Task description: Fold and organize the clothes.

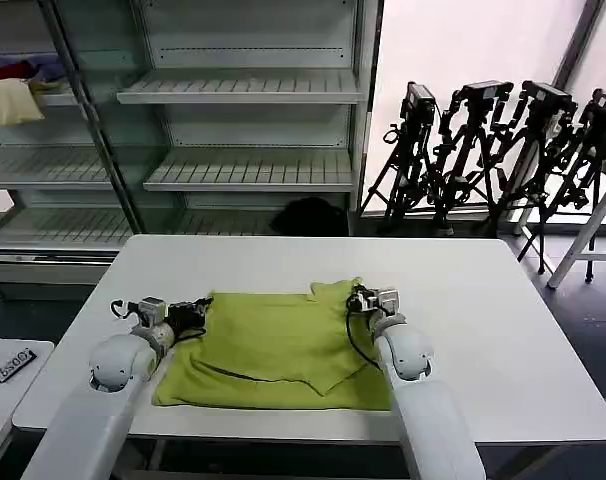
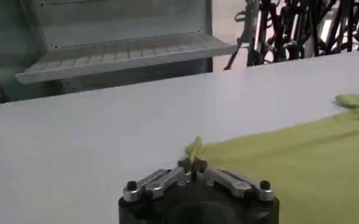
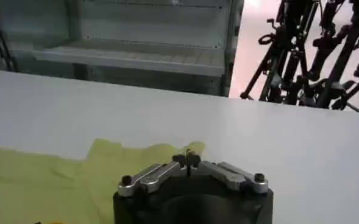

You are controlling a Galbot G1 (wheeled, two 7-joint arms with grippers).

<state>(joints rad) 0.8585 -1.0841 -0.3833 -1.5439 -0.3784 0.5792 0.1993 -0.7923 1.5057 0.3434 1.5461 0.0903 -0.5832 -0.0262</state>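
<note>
The clothes are one lime yellow-green T-shirt [image 1: 273, 350], lying partly folded on the white table [image 1: 483, 300]. My left gripper [image 1: 198, 312] is at the shirt's far left corner. In the left wrist view it [image 2: 193, 163] is shut on a pinched tip of the shirt [image 2: 289, 164]. My right gripper [image 1: 358, 298] is at the shirt's far right corner, beside a sleeve. In the right wrist view it [image 3: 188, 161] is shut on a thin edge of the shirt [image 3: 106, 164]. No logo shows on the upper side.
Metal shelving [image 1: 243, 170] stands behind the table, with a cream cloth [image 1: 13, 100] and a red and purple bundle [image 1: 23, 70] at its upper left. Black tripods [image 1: 503, 150] lean at the back right. A dark bag [image 1: 308, 215] lies on the floor. A low side table [image 1: 8, 375] sits at the left.
</note>
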